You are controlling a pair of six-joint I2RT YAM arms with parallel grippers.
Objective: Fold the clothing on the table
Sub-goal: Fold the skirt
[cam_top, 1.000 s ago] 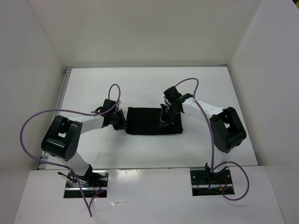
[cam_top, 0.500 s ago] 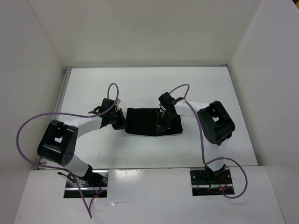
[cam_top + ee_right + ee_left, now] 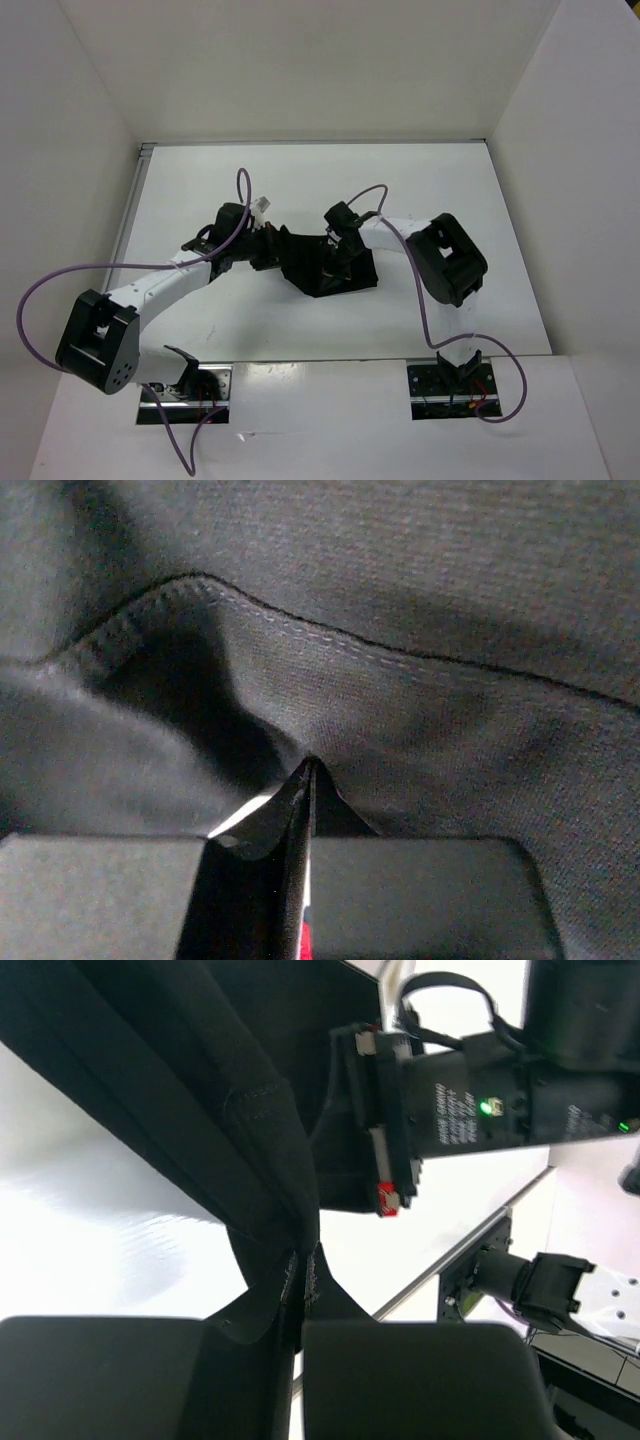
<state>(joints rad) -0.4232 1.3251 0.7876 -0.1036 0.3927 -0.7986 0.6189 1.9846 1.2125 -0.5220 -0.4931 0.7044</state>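
Observation:
The black clothing (image 3: 308,266) lies bunched and partly lifted in the middle of the white table (image 3: 300,180). My left gripper (image 3: 271,244) is at the cloth's left end, shut on a hemmed fold. In the left wrist view the fabric (image 3: 200,1090) hangs taut from the upper left down to that gripper (image 3: 303,1260). My right gripper (image 3: 337,264) is over the garment's right half. In the right wrist view its tips (image 3: 310,767) are closed on a ridge of cloth (image 3: 400,600) that fills the frame.
White walls (image 3: 90,150) close in the table on three sides. Purple cables (image 3: 240,195) loop over both arms. The right arm's black wrist with a green light (image 3: 470,1110) is close beyond the fabric. Both arm mounts (image 3: 455,385) sit at the near edge.
The flat dark rectangle has turned into a crumpled, raised shape. My right gripper has carried its side leftward, and my left gripper has shifted right and farther back with its edge.

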